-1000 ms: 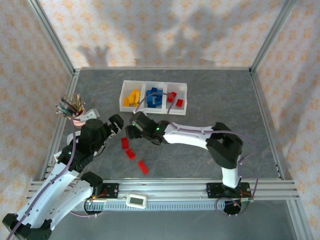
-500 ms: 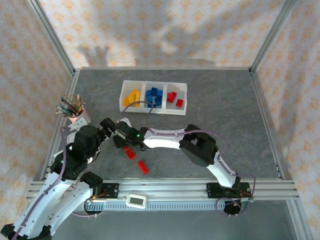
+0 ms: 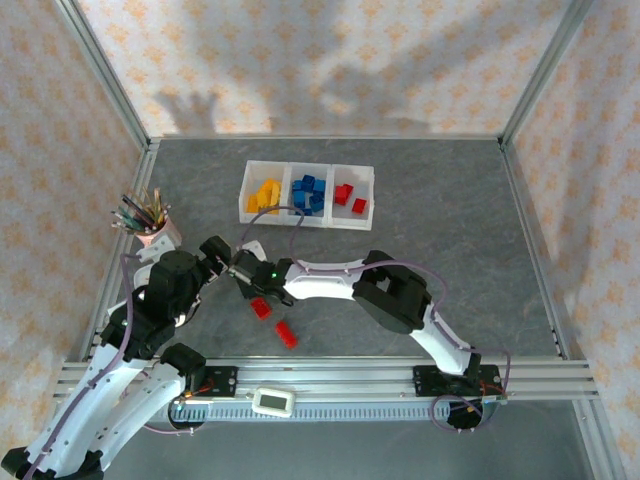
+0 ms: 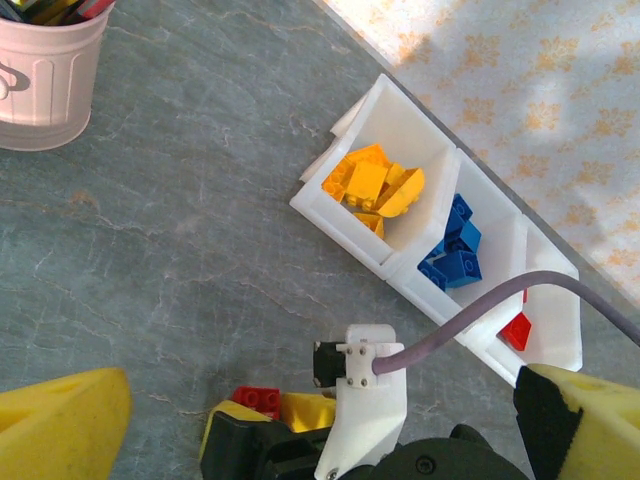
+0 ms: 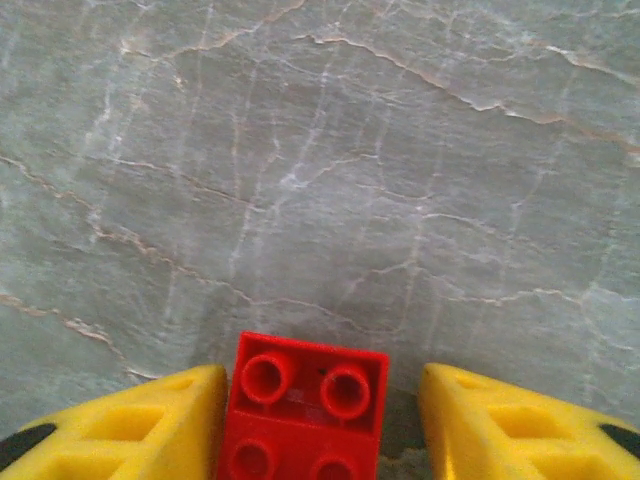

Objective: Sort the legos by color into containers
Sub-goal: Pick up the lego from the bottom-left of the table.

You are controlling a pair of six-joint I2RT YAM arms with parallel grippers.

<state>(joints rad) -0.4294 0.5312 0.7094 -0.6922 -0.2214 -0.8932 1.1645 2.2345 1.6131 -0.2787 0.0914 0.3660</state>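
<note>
My right gripper (image 5: 322,388) is open and low over the grey table, straddling a red brick (image 5: 305,415). The left finger (image 5: 150,425) touches the brick; the right finger (image 5: 500,425) stands a gap away. From above, this gripper (image 3: 244,275) sits left of two more loose red bricks (image 3: 261,308) (image 3: 286,333). My left gripper (image 4: 315,400) is wide open and empty, close behind the right wrist (image 3: 220,256). The three-bin tray (image 3: 330,222) holds yellow-orange bricks (image 3: 263,193), blue bricks (image 3: 308,192) and red bricks (image 3: 350,195).
A pink cup of pencils (image 3: 150,225) stands at the left, close to my left arm. The two arms crowd together at the table's left middle. Metal frame posts and a front rail (image 3: 330,378) bound the table.
My right gripper has swung left and toward the near edge, down over the nearest red brick. My left arm pulled back a little toward the left. The last half second shows only my right gripper still moving.
</note>
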